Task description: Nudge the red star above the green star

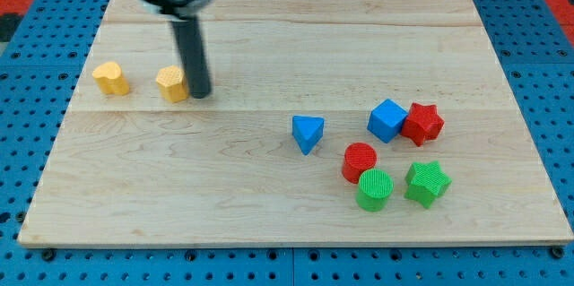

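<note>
My tip [200,95] is resting on the wooden surface [269,205] in the view's upper left, touching or sitting just beside the right edge of a yellow block [170,83] whose shape is partly hidden by the rod. A second yellow block [111,79], heart-like in outline, is lying further toward the view's left. There is no claw showing on this arm, only the straight dark rod, so nothing is being clamped.

The red star [422,124] is sitting well apart from my tip, over at the view's right, touching the right side of a blue cube [387,120]. The green star [427,183] is lying below the red star, toward the view's bottom, with a small gap between them. A green cylinder [375,189] is standing just left of the green star, and a red cylinder [360,160] is touching that green cylinder from above and left. A blue triangular block [308,133] is sitting near the middle of the surface, left of the blue cube
</note>
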### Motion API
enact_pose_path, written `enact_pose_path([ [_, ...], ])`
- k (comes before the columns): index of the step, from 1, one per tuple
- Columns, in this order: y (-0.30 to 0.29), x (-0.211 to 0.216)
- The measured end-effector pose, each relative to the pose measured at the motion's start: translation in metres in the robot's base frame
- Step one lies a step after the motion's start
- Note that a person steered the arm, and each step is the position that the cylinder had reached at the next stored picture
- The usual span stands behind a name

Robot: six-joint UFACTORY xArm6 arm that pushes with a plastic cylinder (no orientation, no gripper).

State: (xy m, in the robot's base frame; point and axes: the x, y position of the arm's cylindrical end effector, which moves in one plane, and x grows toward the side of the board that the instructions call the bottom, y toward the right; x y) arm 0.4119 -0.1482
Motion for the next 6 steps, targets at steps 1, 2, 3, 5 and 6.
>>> enact_pose_path([
  [1, -0.02, 0.0],
  [2, 0.012, -0.006],
  [3, 0.083, -0.012],
  [5, 0.287, -0.003],
  [6, 0.317, 0.035],
])
